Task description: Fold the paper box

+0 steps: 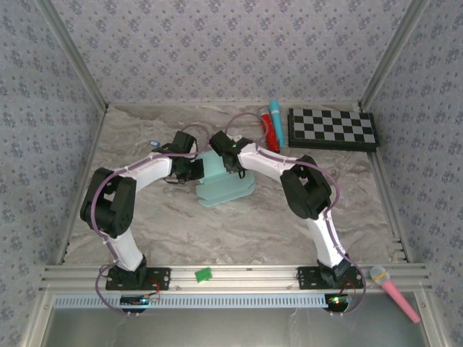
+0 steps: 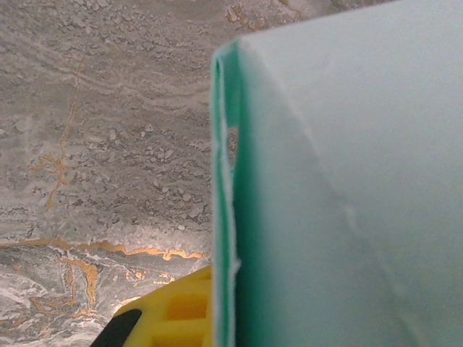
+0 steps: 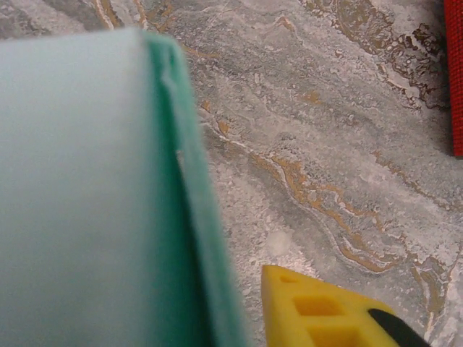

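The paper box [image 1: 226,184], pale mint-blue card, lies partly folded on the marble table between the two arms, with one wall raised at its back. My left gripper [image 1: 194,170] meets that wall from the left. In the left wrist view its yellow finger [image 2: 173,311] presses against the card's edge [image 2: 224,217]; the other finger is hidden behind the card. My right gripper [image 1: 230,156] is at the wall's right end. In the right wrist view its yellow finger [image 3: 318,311] stands a clear gap away from the card [image 3: 87,188].
A black-and-white checkerboard [image 1: 333,129] lies at the back right, with a red marker [image 1: 268,131] and a teal one [image 1: 275,117] beside it. A small green piece [image 1: 203,274] sits on the front rail, and a pink microphone [image 1: 394,289] lies at the near right.
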`<state>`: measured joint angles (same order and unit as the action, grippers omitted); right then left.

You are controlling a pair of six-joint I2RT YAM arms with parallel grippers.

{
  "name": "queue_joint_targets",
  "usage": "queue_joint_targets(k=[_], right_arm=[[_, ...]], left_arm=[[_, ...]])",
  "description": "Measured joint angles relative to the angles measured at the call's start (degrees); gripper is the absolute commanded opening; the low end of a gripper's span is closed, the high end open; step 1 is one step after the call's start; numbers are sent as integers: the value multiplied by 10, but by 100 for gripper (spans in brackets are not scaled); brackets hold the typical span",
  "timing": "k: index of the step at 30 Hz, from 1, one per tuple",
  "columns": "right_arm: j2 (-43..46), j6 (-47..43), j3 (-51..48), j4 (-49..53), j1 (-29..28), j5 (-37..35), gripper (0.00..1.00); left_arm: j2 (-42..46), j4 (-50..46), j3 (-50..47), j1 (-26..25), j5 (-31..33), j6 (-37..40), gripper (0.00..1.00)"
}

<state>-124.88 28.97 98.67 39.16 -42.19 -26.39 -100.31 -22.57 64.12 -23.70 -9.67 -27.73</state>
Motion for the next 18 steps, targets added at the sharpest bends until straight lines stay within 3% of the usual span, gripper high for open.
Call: queue_joint_targets(k=[18], right_arm=[[41, -34, -40, -33, 3, 16, 47]], left_arm=[[0, -14, 11, 1, 7, -5, 0]])
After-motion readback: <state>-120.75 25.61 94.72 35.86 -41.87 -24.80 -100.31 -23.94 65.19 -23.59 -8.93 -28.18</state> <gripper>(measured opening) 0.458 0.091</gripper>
